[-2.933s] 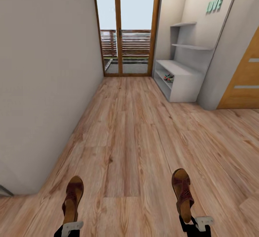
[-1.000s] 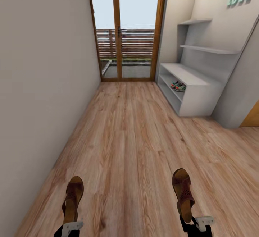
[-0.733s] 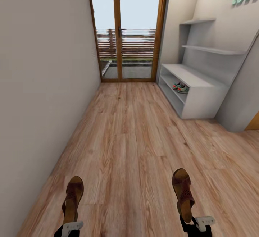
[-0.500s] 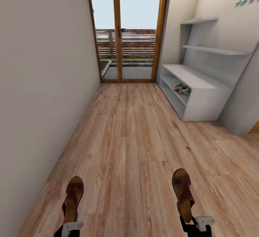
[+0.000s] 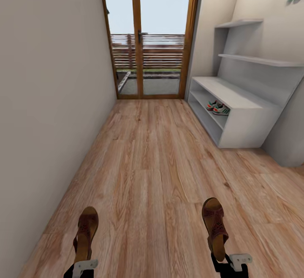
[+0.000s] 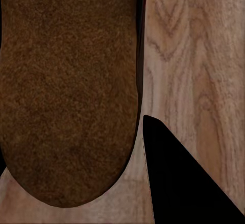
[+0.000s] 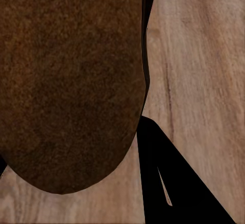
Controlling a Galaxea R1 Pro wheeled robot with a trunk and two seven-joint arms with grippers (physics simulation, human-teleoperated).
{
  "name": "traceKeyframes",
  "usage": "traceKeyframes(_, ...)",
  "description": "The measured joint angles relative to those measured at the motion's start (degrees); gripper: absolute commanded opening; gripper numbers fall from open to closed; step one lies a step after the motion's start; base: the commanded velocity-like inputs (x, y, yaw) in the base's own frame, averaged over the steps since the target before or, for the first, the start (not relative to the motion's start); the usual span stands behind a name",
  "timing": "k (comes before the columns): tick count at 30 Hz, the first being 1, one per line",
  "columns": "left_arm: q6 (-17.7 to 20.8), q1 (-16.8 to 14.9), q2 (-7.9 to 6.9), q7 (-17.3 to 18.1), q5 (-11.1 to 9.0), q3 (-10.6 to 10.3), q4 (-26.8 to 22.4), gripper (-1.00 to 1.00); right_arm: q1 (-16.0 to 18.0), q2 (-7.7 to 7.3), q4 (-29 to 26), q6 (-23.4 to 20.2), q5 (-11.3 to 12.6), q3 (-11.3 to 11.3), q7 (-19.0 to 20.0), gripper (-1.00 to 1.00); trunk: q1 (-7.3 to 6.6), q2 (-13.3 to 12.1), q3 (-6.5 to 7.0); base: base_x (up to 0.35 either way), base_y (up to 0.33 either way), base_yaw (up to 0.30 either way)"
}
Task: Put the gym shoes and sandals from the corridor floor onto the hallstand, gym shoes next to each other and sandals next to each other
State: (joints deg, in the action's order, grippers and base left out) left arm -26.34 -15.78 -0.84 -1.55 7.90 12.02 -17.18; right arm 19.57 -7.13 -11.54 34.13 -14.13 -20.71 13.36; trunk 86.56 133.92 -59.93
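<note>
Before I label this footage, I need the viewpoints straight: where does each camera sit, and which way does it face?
Head view: on the robot's head, looking forward and down the corridor toward the glass door and hallstand; both pincers, left pincer and right pincer, each carry a sandal.
Left wrist view: near the left pincer, facing the left sandal sole and the floor; a dark finger shows.
Right wrist view: same, with the right sandal.
Shared: sandals, plank floor.
</note>
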Motion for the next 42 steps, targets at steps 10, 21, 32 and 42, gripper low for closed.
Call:
traceKeyframes(10, 0.0, 0.0, -0.01, 0.0, 0.0, 0.0, 0.0, -1.00, 0.0, 0.00, 0.0, 0.0, 0.0, 0.0, 0.0, -1.00, 0.00, 0.0, 0.00, 0.338, 0.000, 0.000)
traceKeyframes(21, 0.0, 0.0, -0.01, 0.0, 0.0, 0.0, 0.0, -1.00, 0.0, 0.06, 0.0, 0.0, 0.0, 0.0, 0.0, -1.00, 0.00, 0.0, 0.10, 0.338, 0.000, 0.000)
traceKeyframes(32, 0.0, 0.0, -0.04, 0.0, 0.0, 0.1, 0.0, -1.00, 0.0, 0.09, 0.1, 0.0, 0.0, 0.0, 0.0, -1.00, 0.00, 0.0, 0.99, 0.338, 0.000, 0.000)
traceKeyframes(42, 0.0, 0.0, -0.04, 0.0, 0.0, 0.1, 0.0, -1.00, 0.0, 0.09, 0.1, 0.0, 0.0, 0.0, 0.0, -1.00, 0.00, 0.0, 1.12, 0.338, 0.000, 0.000)
